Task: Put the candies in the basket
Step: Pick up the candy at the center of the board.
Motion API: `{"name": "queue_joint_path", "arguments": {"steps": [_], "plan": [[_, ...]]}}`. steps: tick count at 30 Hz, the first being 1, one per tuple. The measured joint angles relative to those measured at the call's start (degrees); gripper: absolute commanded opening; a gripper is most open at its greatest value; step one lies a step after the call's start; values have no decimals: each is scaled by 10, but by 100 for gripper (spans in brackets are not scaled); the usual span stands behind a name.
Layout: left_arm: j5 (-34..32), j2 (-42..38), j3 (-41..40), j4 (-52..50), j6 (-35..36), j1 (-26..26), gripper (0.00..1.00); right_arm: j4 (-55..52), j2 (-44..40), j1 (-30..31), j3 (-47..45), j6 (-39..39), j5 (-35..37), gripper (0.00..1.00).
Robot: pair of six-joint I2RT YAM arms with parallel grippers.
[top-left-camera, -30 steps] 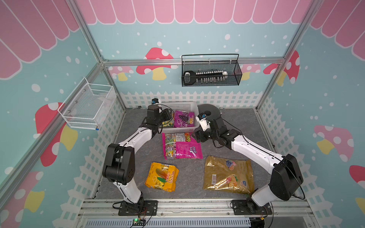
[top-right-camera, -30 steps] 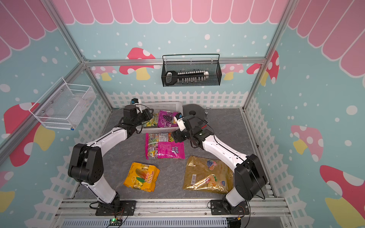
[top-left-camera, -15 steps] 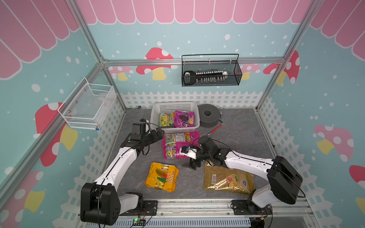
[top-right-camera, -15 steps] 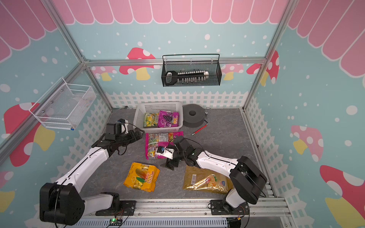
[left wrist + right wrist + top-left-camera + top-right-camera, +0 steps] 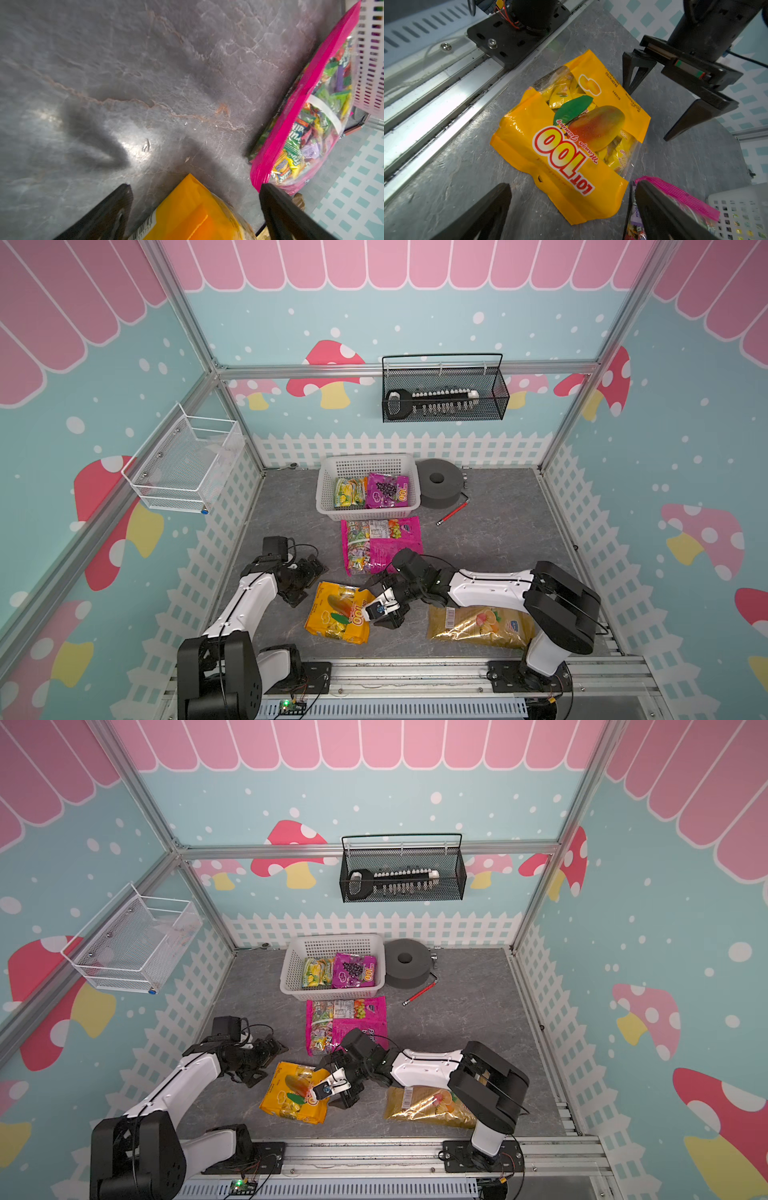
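You can read "LOT 100" in red-rimmed letters on the orange-yellow candy bag (image 5: 571, 145), straight ahead of your right pincer (image 5: 573, 185), with "Mango Gummy" in script alongside and a small "100" on a wrapper inside. Well beyond that pincer, the purple grape bag (image 5: 386, 490) in the basket (image 5: 328, 472) shows "100". On the magenta bag (image 5: 675, 195), beside one finger, only "FOOD" reads. The barcode on the gold bag (image 5: 478, 626) is too small to read.
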Motion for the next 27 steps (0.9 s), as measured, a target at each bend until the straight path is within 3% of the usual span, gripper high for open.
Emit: {"name": "queue_joint_path", "arguments": {"steps": [7,12,20,25,27], "plan": [[-8,14,-13,-9,-35,2,86,91,30,-1,2,9,70,99],[-18,16,-28,-14,-77,6,81,106,43,-38,26,29,117,99],[-5,9,-36,-11,-100,7,78,125,73,-73,95,119,162,99],[19,4,-43,-13,-105,6,78,76,59,-76,96,177,148,99],[30,3,-45,-14,-110,5,78,5,42,-78,118,228,135,93]]}}
